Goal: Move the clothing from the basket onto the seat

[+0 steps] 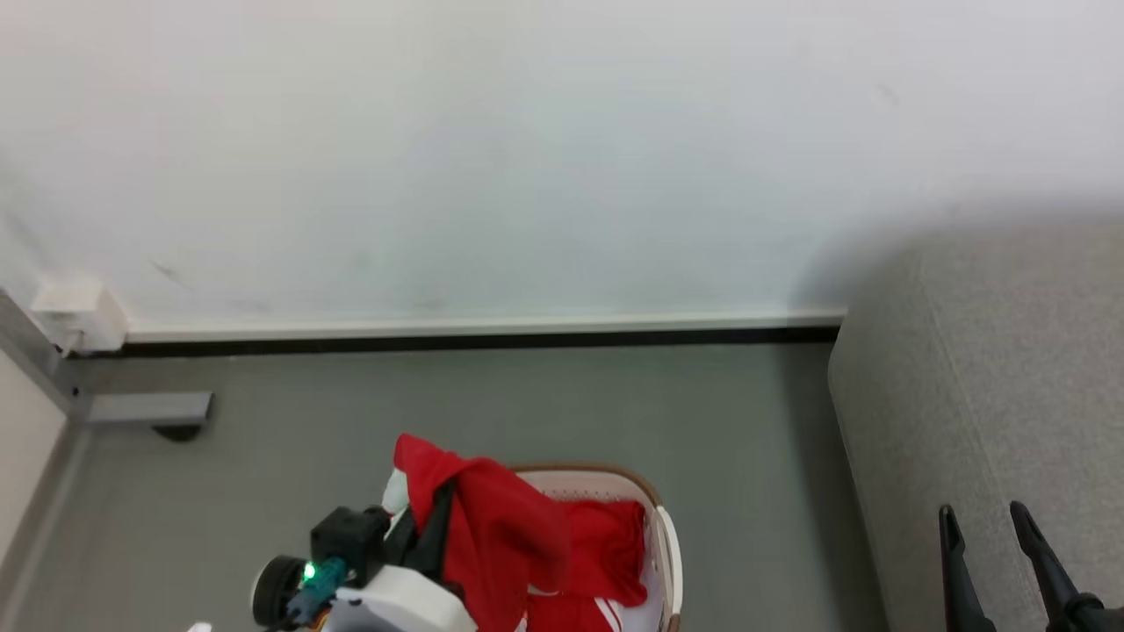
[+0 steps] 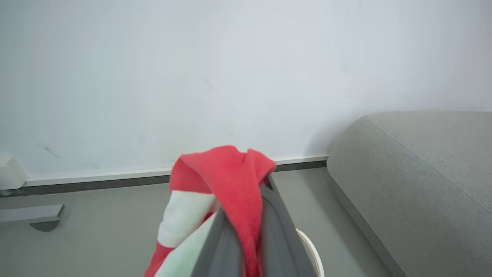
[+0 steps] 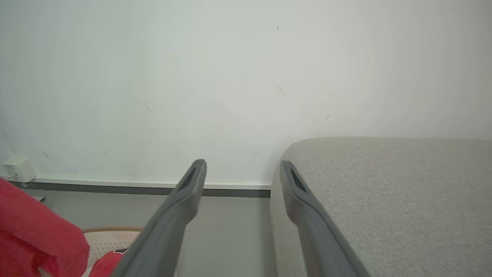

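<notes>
The fingers (image 2: 277, 227) of my left gripper (image 2: 248, 215) are pressed together on a fold of the bright red soft jersey with white stripe trim (image 2: 226, 173); the cloth is pinched between them and falls over the tips on both sides. In the head view this gripper (image 1: 436, 527) is raised above the oval cream-white plastic basket with the brown woven-look rim (image 1: 672, 544). The jersey (image 1: 500, 527) hangs from the pinch, and its lower part lies inside the basket. So it is only partly lifted out.

My right gripper (image 3: 242, 169) has its fingers spread and holds nothing. It hovers at the edge of the large light grey fabric sofa (image 3: 384, 200).

I judge the jersey to be light and completely limp. It will not keep any shape, it will swing when I move, and it can slide out of a small pinch. A thick bunched fold is the best place to hold, not the thin trim.

Its long axis runs, as I judge, nearly vertical, from the peak at the fingers down into the basket. In the head view it goes from upper left to lower right. The free end points down, so it may drag on the rim. The sofa (image 1: 992, 377) is to the right of the basket, with a strip of grey floor (image 1: 746, 439) between them.
</notes>
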Robot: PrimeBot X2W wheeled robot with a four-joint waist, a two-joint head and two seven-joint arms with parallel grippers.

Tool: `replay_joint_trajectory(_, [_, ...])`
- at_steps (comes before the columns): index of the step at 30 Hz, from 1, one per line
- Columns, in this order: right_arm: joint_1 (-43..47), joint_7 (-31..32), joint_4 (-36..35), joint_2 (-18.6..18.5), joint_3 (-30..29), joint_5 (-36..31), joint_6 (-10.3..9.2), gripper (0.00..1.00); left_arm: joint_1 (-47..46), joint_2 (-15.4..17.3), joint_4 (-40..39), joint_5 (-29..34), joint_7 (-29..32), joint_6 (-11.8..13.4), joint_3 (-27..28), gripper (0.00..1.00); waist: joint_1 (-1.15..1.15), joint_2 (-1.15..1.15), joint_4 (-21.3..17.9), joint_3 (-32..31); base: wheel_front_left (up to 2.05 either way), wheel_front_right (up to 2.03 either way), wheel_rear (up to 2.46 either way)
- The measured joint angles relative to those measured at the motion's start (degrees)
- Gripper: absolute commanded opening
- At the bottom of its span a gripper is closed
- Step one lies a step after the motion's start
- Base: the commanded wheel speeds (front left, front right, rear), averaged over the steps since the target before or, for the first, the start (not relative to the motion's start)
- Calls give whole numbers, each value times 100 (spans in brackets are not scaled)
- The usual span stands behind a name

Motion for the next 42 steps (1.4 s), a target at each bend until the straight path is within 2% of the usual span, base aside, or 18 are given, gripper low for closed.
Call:
replay_joint_trajectory(9, [305, 0, -32, -69, -40, -5, 0, 100, 430, 110, -374, -90, 0, -26, 145, 0, 1, 0, 87, -537, 0, 0, 0])
replay_joint_trajectory(24, [281, 0, -225, -181, 231, -16, 0, 100, 397, 223, -563, -96, 0, -103, 21, 0, 2, -1, 146, -519, 0, 0, 0])
replay_joint_trajectory(30, [32, 0, -404, -408, 828, 3, 0, 100, 314, 176, -826, -224, 105, -211, -126, 0, 3, -1, 158, -479, 0, 0, 0])
replay_joint_trajectory(36, [-398, 0, -420, -723, 1914, 105, 0, 100, 65, 124, -1074, -333, 335, -355, -464, 0, 3, -1, 200, -449, 0, 0, 0])
replay_joint_trajectory(42, [-894, 0, -275, -865, 2920, 245, 0, 100, -272, 73, -1146, -431, 495, -464, -982, 0, 3, -1, 237, -441, 0, 0, 0])
